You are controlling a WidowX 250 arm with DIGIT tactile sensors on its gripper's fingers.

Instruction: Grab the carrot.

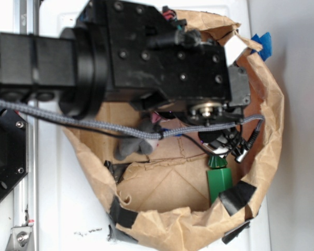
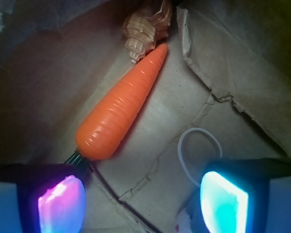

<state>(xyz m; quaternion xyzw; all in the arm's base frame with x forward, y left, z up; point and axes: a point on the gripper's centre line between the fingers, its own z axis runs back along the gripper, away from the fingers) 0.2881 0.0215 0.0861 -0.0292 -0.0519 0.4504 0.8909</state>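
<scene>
One tan shell [image 2: 146, 29] touches the tip of the single carrot [image 2: 122, 107], which lies on the brown paper bag's floor [image 2: 184, 116] beside a clear loop [image 2: 199, 145]. One green block [image 1: 219, 180] sits nearby. The end effector [image 2: 143, 201] hovers with its fingers apart, empty, the carrot's stem end just beside the pink-lit finger [image 2: 60, 204].

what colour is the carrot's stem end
Dark green, against the glossy orange body of the carrot; the wrist view shows it best.
</scene>
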